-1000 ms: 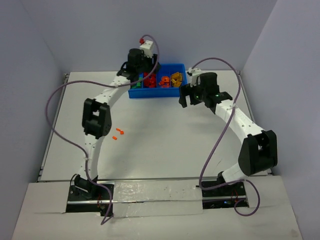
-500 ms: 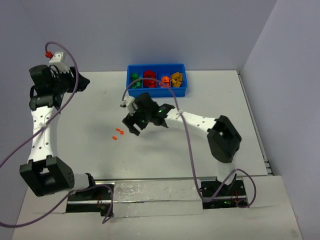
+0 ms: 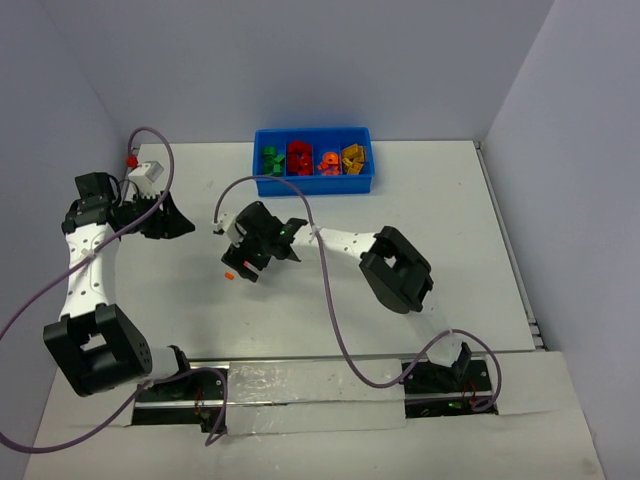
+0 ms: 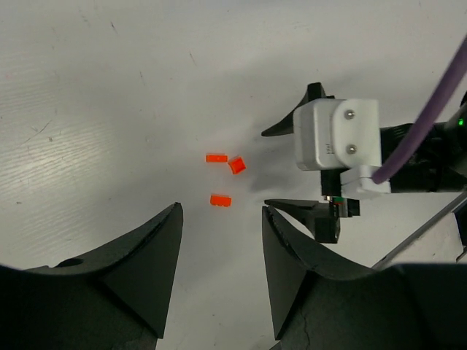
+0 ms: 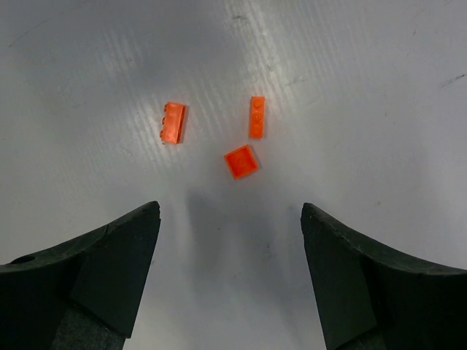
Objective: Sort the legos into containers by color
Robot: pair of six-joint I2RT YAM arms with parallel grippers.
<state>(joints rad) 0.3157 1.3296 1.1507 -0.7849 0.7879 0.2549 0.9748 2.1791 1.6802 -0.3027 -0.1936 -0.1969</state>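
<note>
Three small orange legos lie loose on the white table, just ahead of my right gripper, which is open wide and empty above them. In the top view only one orange piece shows beside the right gripper. My left gripper is open and empty, to the left of the pieces and facing them. Its wrist view shows the three orange legos and the right gripper beyond them. The blue tray at the back holds green, red, orange and yellow legos, one colour per compartment.
Purple cables loop from both arms over the table. The right arm reaches leftward across the middle. Grey walls stand behind and at both sides of the white table.
The right gripper moved from beside the tray's right end left and forward to over the loose orange legos. The left gripper left the tray, swung to the far left, then came toward the pieces.
</note>
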